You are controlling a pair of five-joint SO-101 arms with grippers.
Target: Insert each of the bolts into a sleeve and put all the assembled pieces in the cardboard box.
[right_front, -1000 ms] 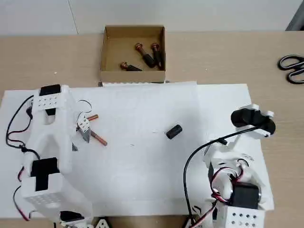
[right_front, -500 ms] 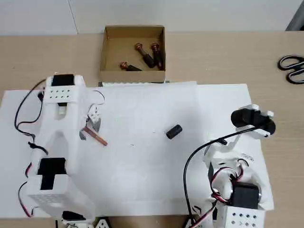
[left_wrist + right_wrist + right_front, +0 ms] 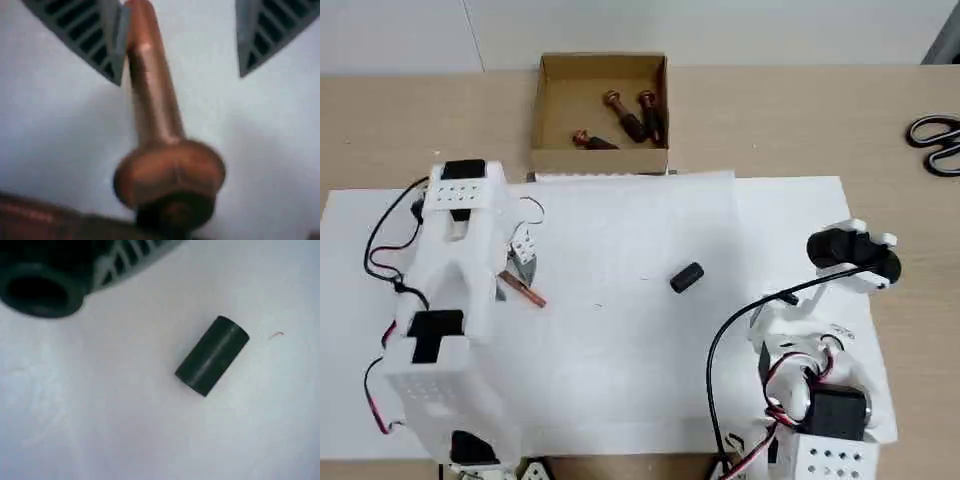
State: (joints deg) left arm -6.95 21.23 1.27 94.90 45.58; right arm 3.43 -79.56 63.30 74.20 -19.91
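The left arm has shifted a little over the white paper sheet (image 3: 620, 350) since a second ago. Its wrist block now sits nearer the cardboard box (image 3: 535, 110) and farther in from the bench (image 3: 770, 120) edge. The left claw (image 3: 515, 272) has come over the copper-coloured metal bolt (image 3: 525, 291), which lies where it lay before.

In the left wrist view the left claw (image 3: 180, 77) stands apart, its two ribbed fingers (image 3: 85, 35) spread wide and clamped on nothing. The bolt (image 3: 155, 105) lies on the paper between them, its shank tip touching one finger and its round head towards the camera. A blurred copper-brown strip (image 3: 50, 217) runs beside the head; I cannot tell what it is. The short copper piece seen a second ago near the claw is now covered by the arm.

The short black cylindrical sleeve (image 3: 687, 277) has not moved and lies on its side near the middle of the sheet, well apart from the bolt. The right wrist view shows the sleeve (image 3: 212, 355) alone on the paper.

The right claw (image 3: 835, 250) keeps its place at the sheet's right side. I cannot tell whether it is apart or together.

Three assembled bolt-and-sleeve pieces (image 3: 630, 115) lie in the box as before. Black-handled scissors (image 3: 935, 140) rest at the far right of the bench.
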